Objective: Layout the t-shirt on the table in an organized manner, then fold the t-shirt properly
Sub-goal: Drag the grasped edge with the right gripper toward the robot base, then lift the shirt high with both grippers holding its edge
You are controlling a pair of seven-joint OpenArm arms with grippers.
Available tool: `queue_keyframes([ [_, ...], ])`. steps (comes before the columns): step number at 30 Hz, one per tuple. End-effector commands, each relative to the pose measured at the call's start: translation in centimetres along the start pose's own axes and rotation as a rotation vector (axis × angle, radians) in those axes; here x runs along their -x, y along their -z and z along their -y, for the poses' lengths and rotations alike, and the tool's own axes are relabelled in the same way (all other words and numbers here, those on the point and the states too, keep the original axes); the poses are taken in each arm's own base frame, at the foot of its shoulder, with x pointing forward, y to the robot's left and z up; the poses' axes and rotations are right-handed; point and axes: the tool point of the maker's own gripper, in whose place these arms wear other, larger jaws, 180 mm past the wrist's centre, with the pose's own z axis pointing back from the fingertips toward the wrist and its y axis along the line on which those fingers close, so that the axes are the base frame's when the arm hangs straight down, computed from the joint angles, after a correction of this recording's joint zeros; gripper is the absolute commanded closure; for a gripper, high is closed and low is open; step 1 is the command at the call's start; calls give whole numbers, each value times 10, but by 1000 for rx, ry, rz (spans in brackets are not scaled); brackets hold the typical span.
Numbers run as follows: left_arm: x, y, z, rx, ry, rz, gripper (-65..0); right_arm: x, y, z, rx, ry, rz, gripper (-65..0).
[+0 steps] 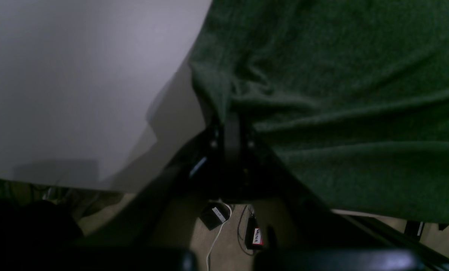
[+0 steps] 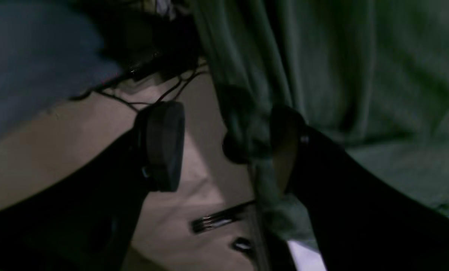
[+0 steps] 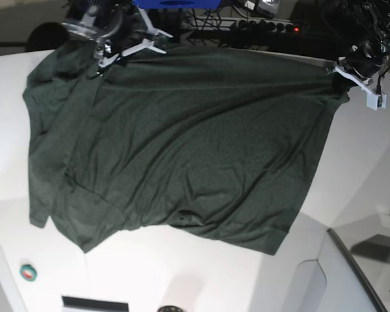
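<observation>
One shirt (image 3: 182,143), dark green and wrinkly, covers most of the white table (image 3: 182,273) in the base view. Nearest the camera, the table's front strip lies bare, with a small round teal thing (image 3: 28,272) near the front left edge and a dark seam line (image 3: 354,270) running across the front right corner. Just beyond, one edge of the shirt sits in a slanted, rumpled line, and folds run across the cloth toward the far side. The left side of the shirt is bunched in layered creases.

At the far edge of the table, both arms reach the cloth. The left gripper (image 1: 230,124) is clamped tight on a corner of the shirt (image 1: 341,113), its fingers pressed together with cloth pinched between them, right at the table's (image 1: 77,75) rim; in the base view it sits at the far right corner (image 3: 351,70). The right gripper (image 2: 224,146) stands with its fingers spread apart; a gathered hem of the shirt (image 2: 322,67) hangs between them, lying against one finger (image 2: 288,131) and clear of the other pad (image 2: 166,145). In the base view this gripper (image 3: 120,47) is at the far edge, left of the middle. Beyond the table's edge, cables (image 1: 218,233) lie on the floor.
</observation>
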Motion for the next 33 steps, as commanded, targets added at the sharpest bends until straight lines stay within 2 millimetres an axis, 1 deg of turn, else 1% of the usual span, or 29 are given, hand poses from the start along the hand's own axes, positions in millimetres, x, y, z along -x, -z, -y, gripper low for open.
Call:
queue_keyframes([
  [1, -11, -5, -4, -5, 19, 32, 0, 3, 3, 4, 30, 1, -28, -341],
  [3, -9, -6, -5, -5, 17, 28, 0, 10, 11, 6, 75, 1, -79, -341],
  [5, -9, -6, -5, -5, 17, 26, 0, 7, 16, 5, 119, 2, -78, -341],
  [8, -9, -6, -5, -6, 16, 27, 0, 3, 18, 6, 145, 20, -58, -341],
  [12, -9, -6, -5, -6, 16, 27, 0, 5, 19, 8, 147, 22, -63, -329],
  [13, -9, -6, -5, -6, 16, 27, 0, 5, 19, 8, 148, 23, -64, -302],
  [14, -10, -6, -5, -7, 19, 29, 0, 6, 19, 8, 150, 24, -66, -252],
  [15, -10, -6, -5, -7, 20, 30, 0, 9, 19, 11, 156, 33, -73, -189],
  [17, -11, -7, -5, -8, 22, 32, 0, 22, 21, 20, 171, 63, -103, -69],
  [18, -11, -7, -5, -8, 22, 32, 0, 26, 22, 25, 180, 72, -112, -32],
  [19, -11, -7, -5, -8, 22, 32, 0, 30, 21, 29, 190, 83, -120, -8],
  [21, -11, -7, -5, -9, 23, 31, 0, 35, 19, 36, 205, 99, -131, -2],
  [23, -13, -8, -8, -13, 33, 30, 0, 34, 13, 43, 226, 103, -122, -3],
  [25, -14, -7, -6, -7, 42, 27, 0, 26, 5, 52, 254, 104, -93, -3],
  [26, -18, -7, -1, 1, 62, 31, 0, 22, 0, 55, 268, 104, -83, -3],
  [27, -27, -9, 1, 2, 99, 40, 0, 18, -6, 60, 285, 107, -76, -3],
  [28, -36, -9, 7, 13, 139, 51, 0, 14, -12, 67, 304, 109, -71, -3],
  [31, -62, -13, 32, 45, 242, 97, 0, 1, -28, 92, 347, 58, -63, -3],
  [33, -80, -18, 41, 47, 313, 115, 0, -4, -36, 110, 365, 0, -89, -3],
])
